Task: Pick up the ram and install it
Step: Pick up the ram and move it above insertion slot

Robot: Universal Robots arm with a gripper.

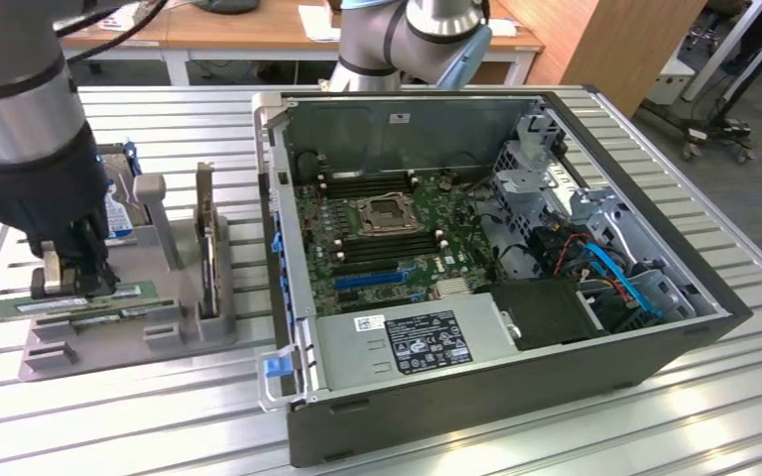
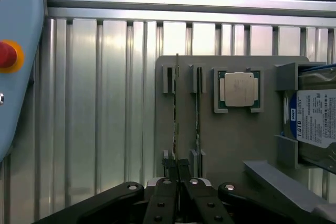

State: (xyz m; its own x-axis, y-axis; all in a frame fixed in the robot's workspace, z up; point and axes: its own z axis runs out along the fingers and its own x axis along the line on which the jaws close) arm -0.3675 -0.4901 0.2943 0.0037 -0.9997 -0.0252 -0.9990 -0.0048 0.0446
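The hand (image 2: 178,174) is pinching down narrow on the top edge of the ram (image 2: 177,103), with one finger pressing on each face of the thin board and barely a gap between them. The ram is held on edge above the grey holder (image 2: 231,145), which is resting on the ribbed metal surface (image 2: 105,103). It is looking lifted clear of the slot rather than seated, though I cannot tell for sure. A second stick (image 2: 197,114) is standing just beside it in the neighbouring slot, between the held one and the processor chip (image 2: 237,88).

The ram's long axis is running straight out from between the fingers, along the holder. The holder is sitting to the exterior view's left of the open computer case (image 1: 514,397). So the memory slots (image 1: 354,182) on the board inside are lying toward the exterior view's right of the hand. Their length is running roughly the same way as the stick, by my judgement.
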